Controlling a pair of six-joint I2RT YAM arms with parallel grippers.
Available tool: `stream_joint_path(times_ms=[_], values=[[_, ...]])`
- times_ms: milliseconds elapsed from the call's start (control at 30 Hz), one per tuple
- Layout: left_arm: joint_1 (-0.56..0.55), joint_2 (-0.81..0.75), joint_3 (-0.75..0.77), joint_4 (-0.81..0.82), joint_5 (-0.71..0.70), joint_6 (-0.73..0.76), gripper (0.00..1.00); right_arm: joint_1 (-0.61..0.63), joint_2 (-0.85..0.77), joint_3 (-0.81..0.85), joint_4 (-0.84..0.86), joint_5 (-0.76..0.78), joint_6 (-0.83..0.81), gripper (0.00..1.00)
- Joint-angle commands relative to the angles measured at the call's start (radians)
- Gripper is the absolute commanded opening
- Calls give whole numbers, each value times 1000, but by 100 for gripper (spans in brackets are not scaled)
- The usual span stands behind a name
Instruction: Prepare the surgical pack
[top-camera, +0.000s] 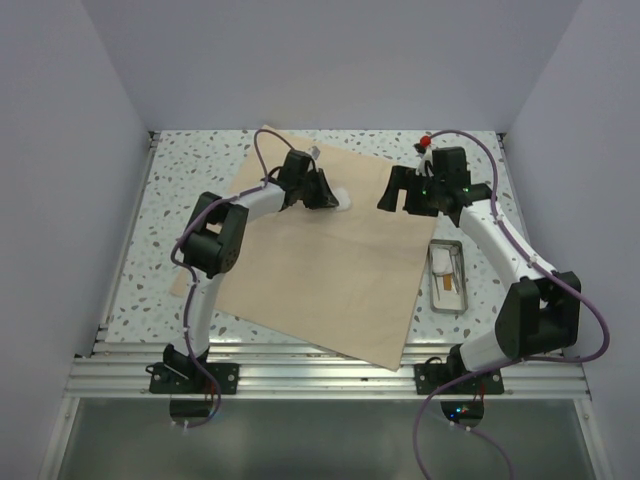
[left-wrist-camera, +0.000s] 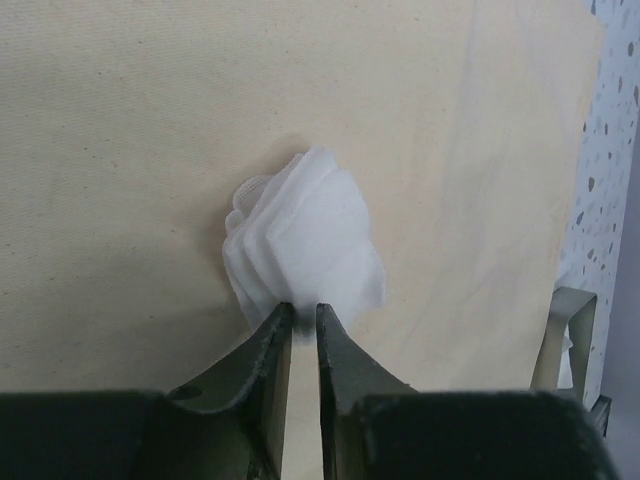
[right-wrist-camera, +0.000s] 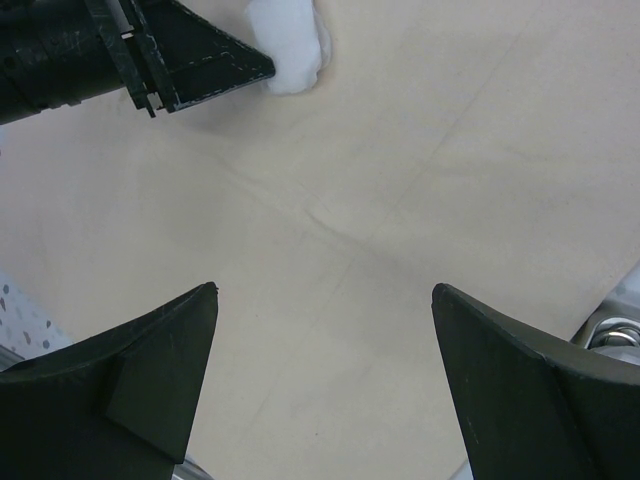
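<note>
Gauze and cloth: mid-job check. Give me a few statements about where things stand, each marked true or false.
1. The cloth lies spread out flat. True.
2. The gauze sits in the tray. False: it lies on the cloth, and the tray is off to the side of the cloth.
3. The right end effector is open and holds nothing. True.
4. The left end effector has its fingers spread wide. False: they are nearly together, at the edge of the gauze.
</note>
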Motion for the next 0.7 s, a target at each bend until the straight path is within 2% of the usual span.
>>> stream_joint_path(times_ms=[0, 100, 400, 667], values=[[8, -29, 1, 19, 16, 30, 21, 4, -2, -2, 37, -8, -10, 92], [9, -59, -21, 33, 23, 36, 33, 7, 1, -2, 35, -11, -10, 92], [12, -187, -108, 39, -39, 71, 46, 6, 10, 3, 35, -17, -8, 92], [46, -101, -15, -9, -9, 81, 55, 7, 10, 3, 34, -25, -7, 92]])
